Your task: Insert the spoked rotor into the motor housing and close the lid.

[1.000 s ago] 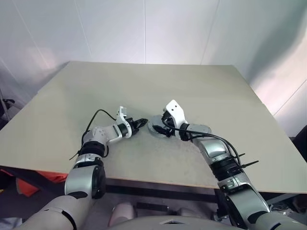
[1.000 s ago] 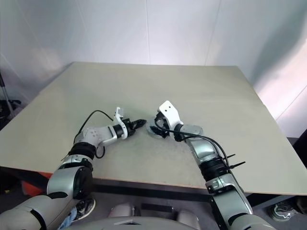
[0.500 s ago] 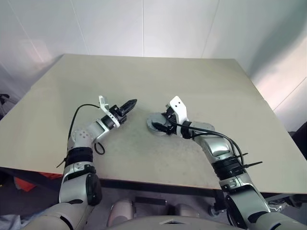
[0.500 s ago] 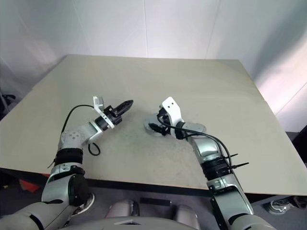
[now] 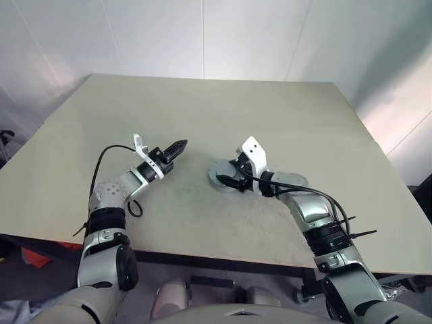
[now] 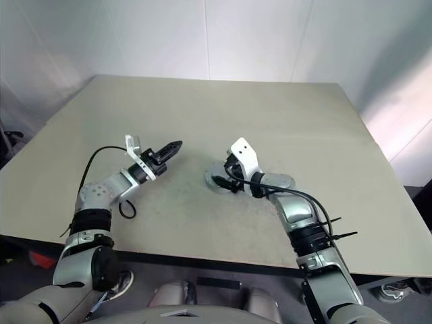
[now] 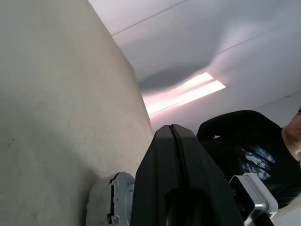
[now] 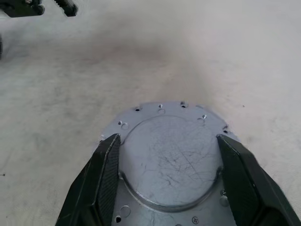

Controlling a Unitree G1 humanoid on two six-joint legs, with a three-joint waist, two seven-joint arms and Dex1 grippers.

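Note:
The motor housing point(image 8: 170, 157) is a round grey metal part resting on the table. It shows a flat scratched face and small holes round its flange. My right gripper point(image 8: 169, 139) is shut on it, one black finger point(image 8: 106, 174) pressed to each side. In the head views the housing point(image 5: 217, 175) sits mid-table with the right gripper point(image 5: 228, 181) on it. My left gripper point(image 5: 181, 144) hangs shut and empty above the table, a hand's width left of the housing. The spoked rotor and the lid are hidden or out of view.
The beige table point(image 5: 270, 115) stretches wide around the housing, with white walls behind it. A person in a black shirt point(image 7: 244, 139) stands past the table's right side in the left wrist view, where the housing's side point(image 7: 109, 197) also shows.
My left gripper, still shut, has lifted and drawn away to the left from beside the housing. The right gripper has kept its hold in place. The head camera has shifted a little.

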